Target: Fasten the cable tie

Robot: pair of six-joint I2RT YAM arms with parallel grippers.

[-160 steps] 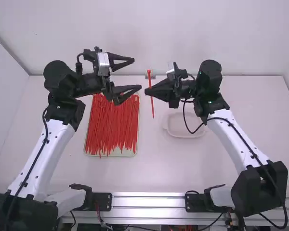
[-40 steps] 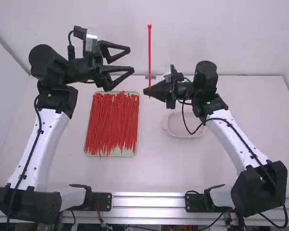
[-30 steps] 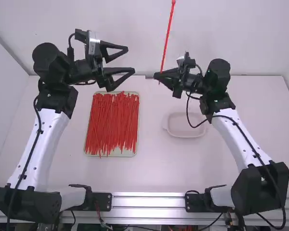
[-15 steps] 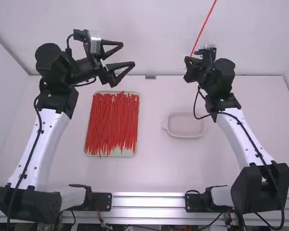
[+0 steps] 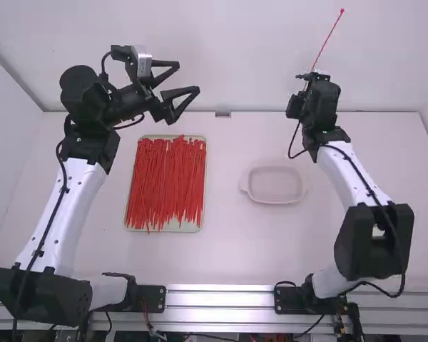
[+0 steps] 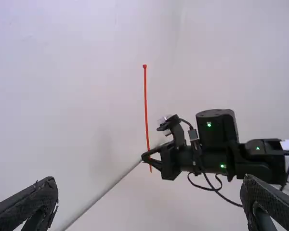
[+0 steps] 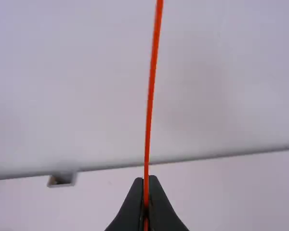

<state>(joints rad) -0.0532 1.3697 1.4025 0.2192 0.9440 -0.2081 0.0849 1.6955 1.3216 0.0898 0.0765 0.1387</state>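
My right gripper (image 5: 308,75) is raised at the back right, above the table's far edge. It is shut on the lower end of a single red cable tie (image 5: 327,37), which slants up and to the right, its head at the top. The right wrist view has the tie (image 7: 151,96) rising straight out of the closed fingertips (image 7: 135,192). My left gripper (image 5: 188,78) hangs open and empty at the back left, above the tray's far end, facing the right arm. From the left wrist I see the right gripper (image 6: 147,158) and the tie (image 6: 145,110) well ahead, between my spread fingers (image 6: 33,202).
A cream tray (image 5: 202,226) heaped with many red cable ties (image 5: 167,182) lies left of centre. A shallow white bowl (image 5: 274,184) sits right of centre, below the right arm. White walls close the back and left sides.
The right gripper has swung right and back toward the wall, and the tie now tilts up to the right. The left gripper has shifted only slightly and remains open.
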